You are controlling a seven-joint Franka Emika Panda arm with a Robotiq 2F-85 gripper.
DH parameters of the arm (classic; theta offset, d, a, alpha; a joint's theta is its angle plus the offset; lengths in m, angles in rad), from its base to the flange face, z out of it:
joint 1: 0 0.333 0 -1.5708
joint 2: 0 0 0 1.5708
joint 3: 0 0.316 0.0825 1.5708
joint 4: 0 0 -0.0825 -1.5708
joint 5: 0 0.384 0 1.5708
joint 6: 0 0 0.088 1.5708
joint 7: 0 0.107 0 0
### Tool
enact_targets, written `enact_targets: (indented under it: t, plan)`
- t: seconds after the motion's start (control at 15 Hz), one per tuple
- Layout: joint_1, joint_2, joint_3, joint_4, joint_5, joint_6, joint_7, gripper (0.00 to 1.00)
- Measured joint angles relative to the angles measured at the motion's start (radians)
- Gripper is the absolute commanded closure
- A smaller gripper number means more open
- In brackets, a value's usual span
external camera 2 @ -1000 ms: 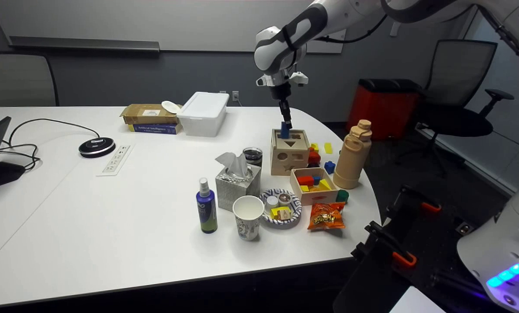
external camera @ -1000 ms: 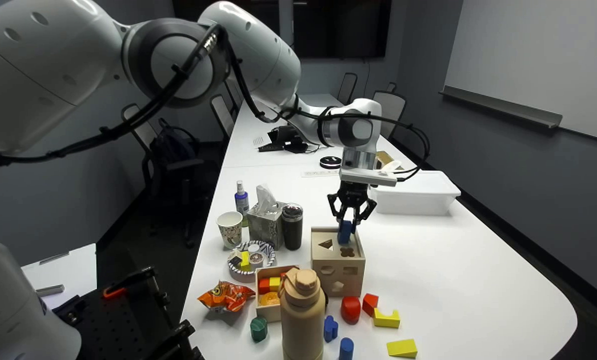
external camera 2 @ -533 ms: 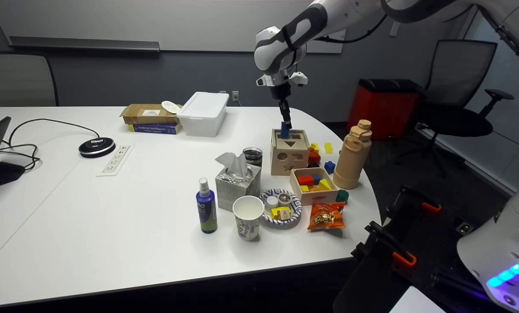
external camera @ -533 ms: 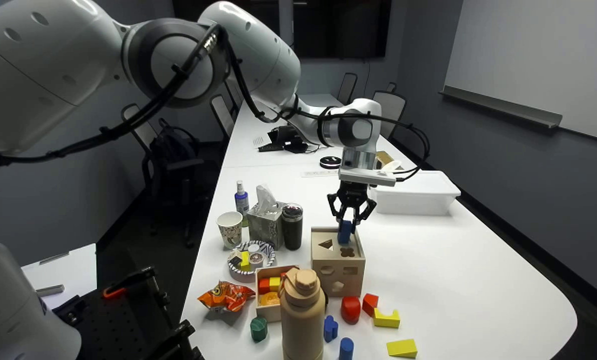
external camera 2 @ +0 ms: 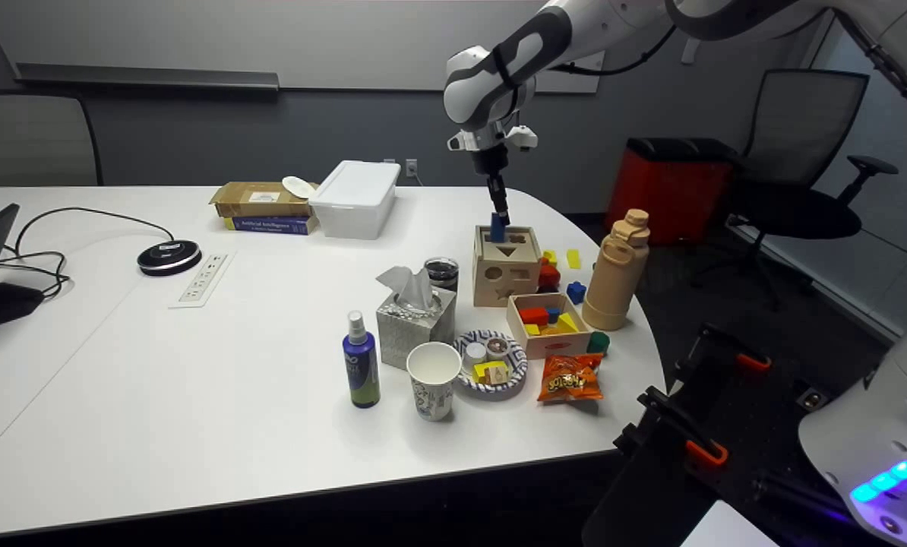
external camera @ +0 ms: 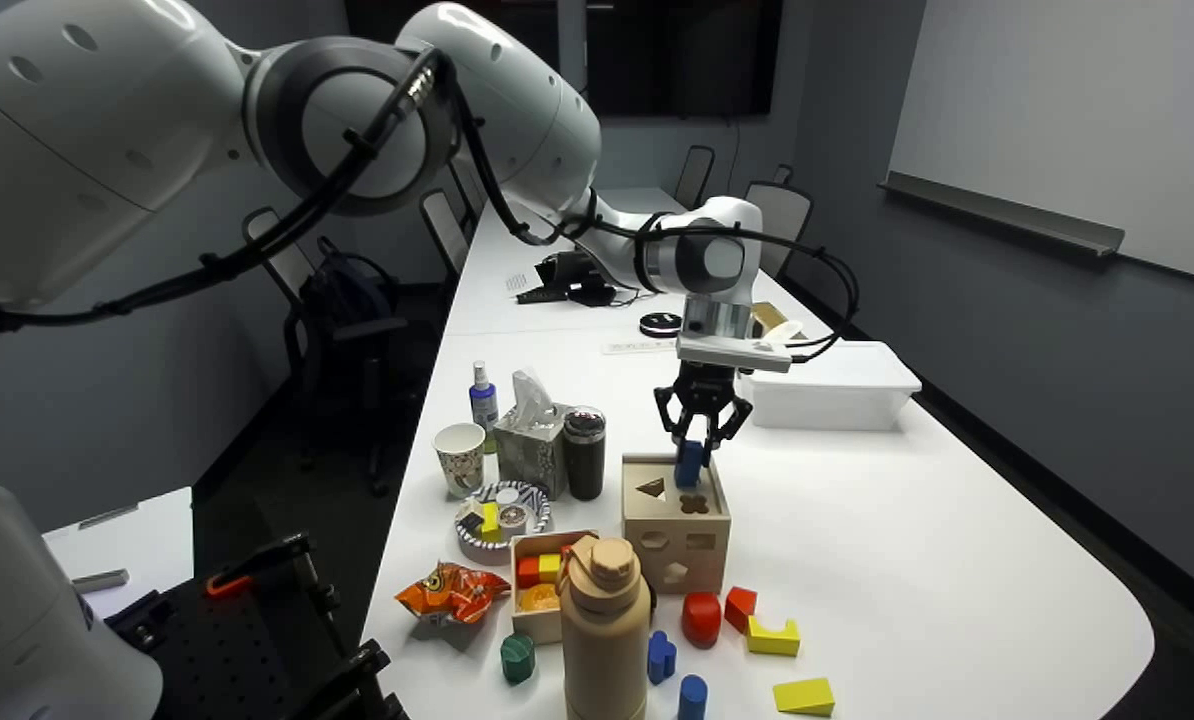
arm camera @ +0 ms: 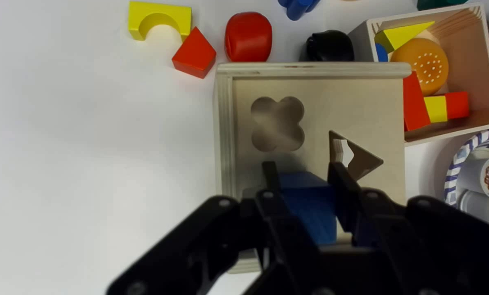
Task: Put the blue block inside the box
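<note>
My gripper (external camera: pixel 695 448) is shut on a blue block (external camera: pixel 689 468), which stands roughly upright between the fingers. The block is over the rear part of the top face of the light wooden box (external camera: pixel 677 524). In the wrist view the fingers (arm camera: pixel 302 170) sit on both sides of the block (arm camera: pixel 310 207), behind the clover and triangle holes of the box (arm camera: pixel 351 102). The block (external camera 2: pixel 497 228) and box (external camera 2: pixel 483 290) also show in an exterior view. The block's lower end is at the top face; whether it is in a hole or only touching is hidden.
An open wooden tray with blocks (external camera 2: pixel 552 346), a tan bottle (external camera: pixel 605 640), a red block (external camera: pixel 701 618), a yellow arch (external camera: pixel 774 637) and other loose blocks surround the box. A dark tumbler (external camera: pixel 584 465) and tissue box (external camera 2: pixel 415 327) stand beside it. A white lidded bin (external camera: pixel 827 390) is behind.
</note>
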State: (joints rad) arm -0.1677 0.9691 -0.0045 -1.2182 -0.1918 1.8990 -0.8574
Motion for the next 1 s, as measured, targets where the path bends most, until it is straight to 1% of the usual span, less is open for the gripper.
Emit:
enact_targets:
  t: [0.53, 1.0]
  plan:
    - [0.010, 0.000, 0.000, 0.002, -0.002, -0.038, 0.000, 0.91]
    - [0.010, 0.001, -0.003, 0.018, -0.003, -0.038, 0.000, 0.91]
